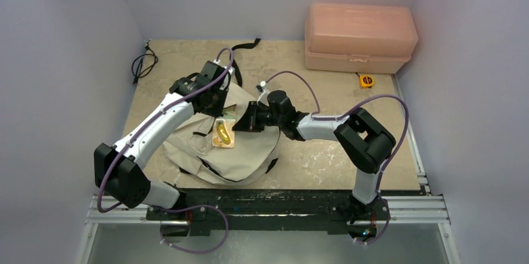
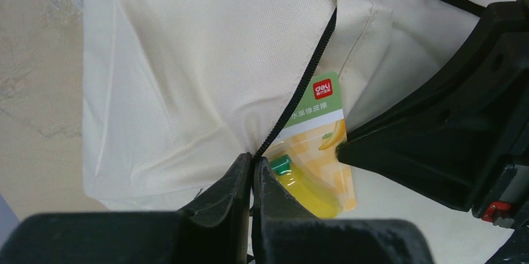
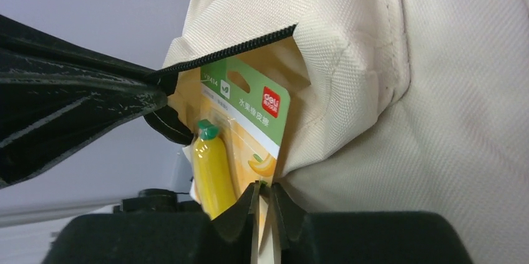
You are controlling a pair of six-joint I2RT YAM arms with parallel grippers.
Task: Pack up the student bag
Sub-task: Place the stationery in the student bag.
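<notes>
The student bag (image 1: 243, 159) lies on the left part of the table (image 1: 324, 161), a bit toward 6 o'clock. It looks soft and floppy, so I'd hold it by the zip edge. The left gripper (image 2: 254, 169) pinches that edge tight. The right gripper (image 3: 265, 198) is nipped on a thin, light banana eraser card (image 3: 249, 120), half in the pocket. A pink box (image 1: 359, 36) sits at 1 o'clock

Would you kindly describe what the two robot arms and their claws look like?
The left arm and right arm have white tubular links between black joint housings, each trailed by a looping purple cable. The left claw and right claw are black, with two wedge-shaped fingers tapering to narrow tips.
</notes>
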